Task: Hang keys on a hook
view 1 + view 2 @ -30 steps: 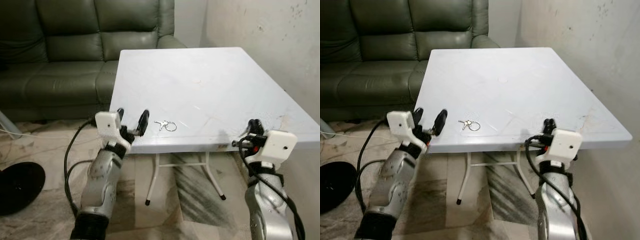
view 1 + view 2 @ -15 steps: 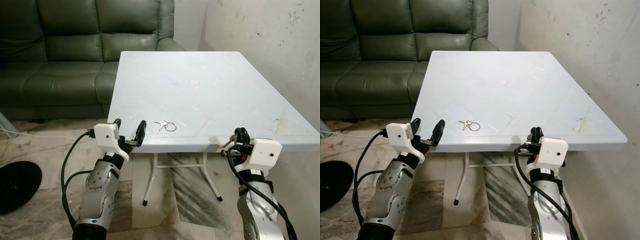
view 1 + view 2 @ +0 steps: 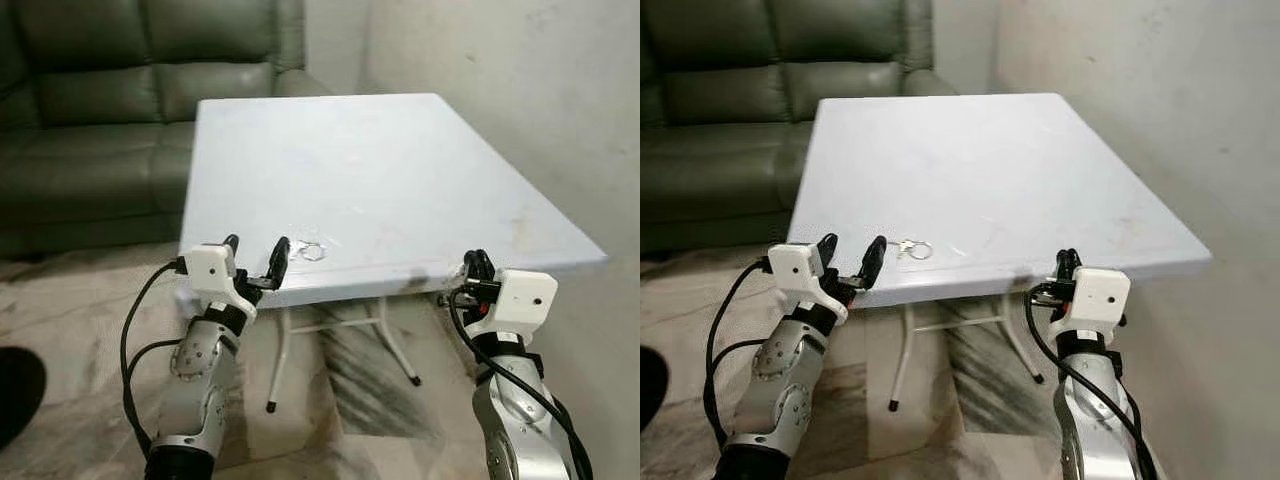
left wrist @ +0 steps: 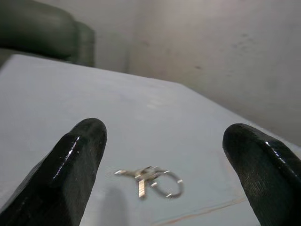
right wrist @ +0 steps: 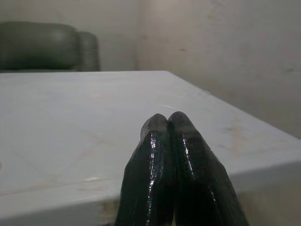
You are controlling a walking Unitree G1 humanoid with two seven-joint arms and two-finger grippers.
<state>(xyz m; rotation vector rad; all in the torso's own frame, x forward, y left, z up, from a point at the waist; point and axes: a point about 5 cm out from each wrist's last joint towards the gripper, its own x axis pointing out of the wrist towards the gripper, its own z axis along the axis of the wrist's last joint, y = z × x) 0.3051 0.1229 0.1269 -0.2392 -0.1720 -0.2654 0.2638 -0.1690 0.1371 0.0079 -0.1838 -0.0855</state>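
While the head views blur a little, the keys (image 3: 310, 251) lie on the white table (image 3: 400, 170) near its front edge, just beyond the left gripper (image 3: 255, 262), fingers wide apart; the right gripper (image 5: 169, 141) points over the edge, fingers pressed together, empty

One bunch of keys (image 3: 312, 250), one white table (image 3: 400, 170), one green sofa (image 3: 100, 120), two grippers.
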